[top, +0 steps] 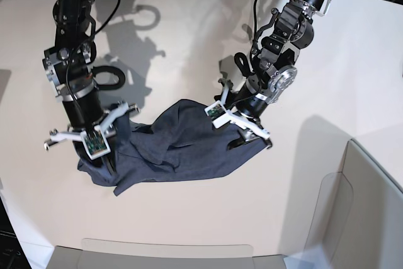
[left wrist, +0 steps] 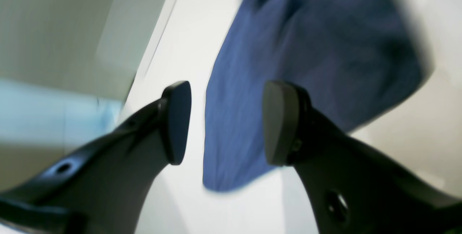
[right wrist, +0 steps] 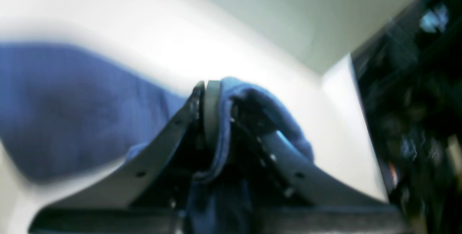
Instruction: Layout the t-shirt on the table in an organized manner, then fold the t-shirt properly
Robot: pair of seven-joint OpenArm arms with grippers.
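From the left wrist camera, the left gripper has its jaws partly open with nothing between them, hovering over the off-white table; the blue t-shirt lies just beyond the black fingertips, blurred. From the right wrist camera, the right gripper is clenched tight on a fold of the t-shirt, cloth bunching over one finger and hanging down between them. From the base view, the shirt sits crumpled mid-table between both arms, the right gripper pinching its edge, the left gripper at the opposite edge. A beige bin wall stands at the corner.
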